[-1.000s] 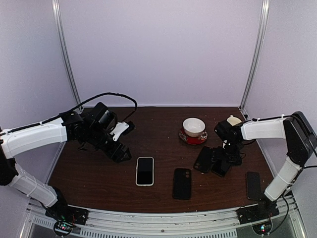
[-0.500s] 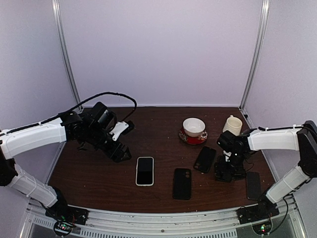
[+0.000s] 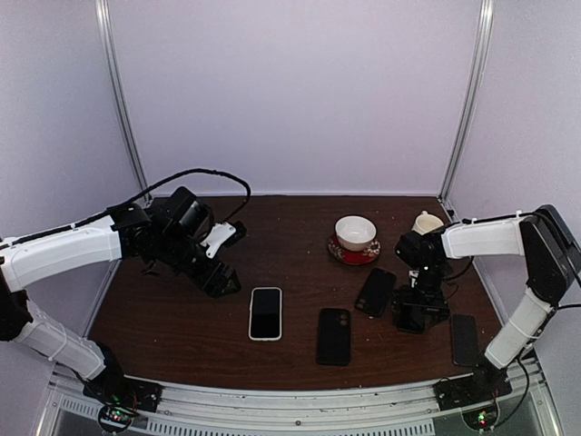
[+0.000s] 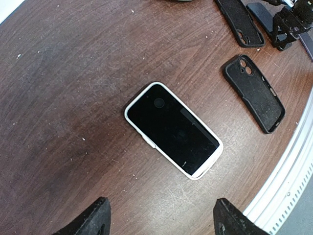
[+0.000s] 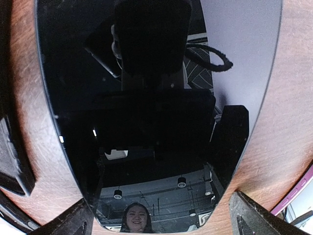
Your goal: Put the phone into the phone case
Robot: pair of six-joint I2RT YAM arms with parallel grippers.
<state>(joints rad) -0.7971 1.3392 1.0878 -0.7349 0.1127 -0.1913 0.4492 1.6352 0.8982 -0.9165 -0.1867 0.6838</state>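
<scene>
No text, brand, number or sign can be read in any view. The phone [image 4: 173,129] on the desk [image 4: 73,73] shows a dark, blank screen, and the black case [image 4: 254,93] near it bears no legible mark.
</scene>
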